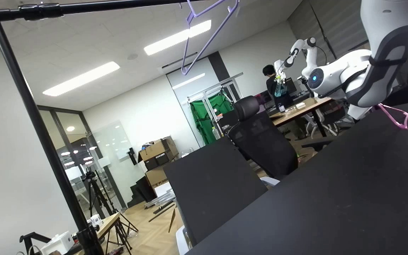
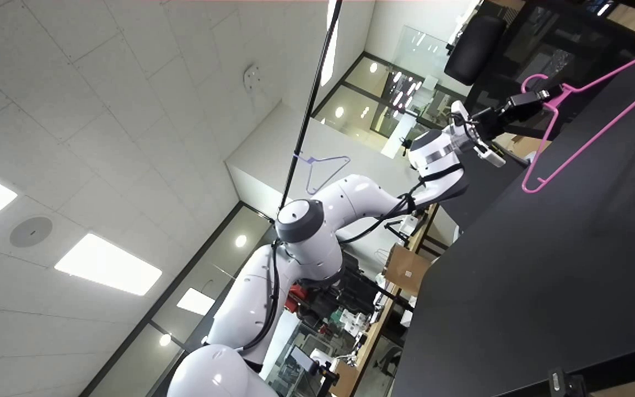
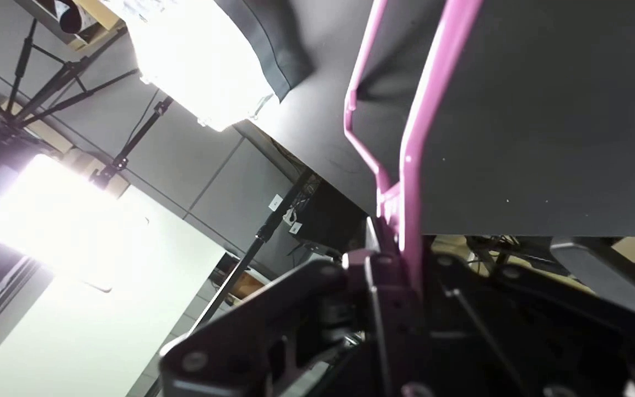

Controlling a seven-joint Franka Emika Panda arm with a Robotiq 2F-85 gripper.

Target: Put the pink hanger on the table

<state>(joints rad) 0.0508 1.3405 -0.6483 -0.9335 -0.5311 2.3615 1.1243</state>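
Note:
The pink hanger [image 2: 560,99] is held at its neck in my gripper [image 2: 550,95]. Its hook sticks out past the fingers and its triangle reaches out over the black table [image 2: 516,264]. In the wrist view the hanger [image 3: 432,88] runs from my gripper [image 3: 392,242] out above the table [image 3: 543,127], with a shadow beside it. In an exterior view the hanger [image 1: 403,126] shows at the right, low over the table [image 1: 313,205]; the fingers are not discernible there. I cannot tell whether the hanger touches the table.
A lavender hanger [image 1: 211,39] hangs from a black rack bar [image 1: 119,5]; it also shows in an exterior view [image 2: 310,160]. A black office chair [image 1: 264,141] stands beyond the table edge. A black panel [image 1: 214,184] stands beside it.

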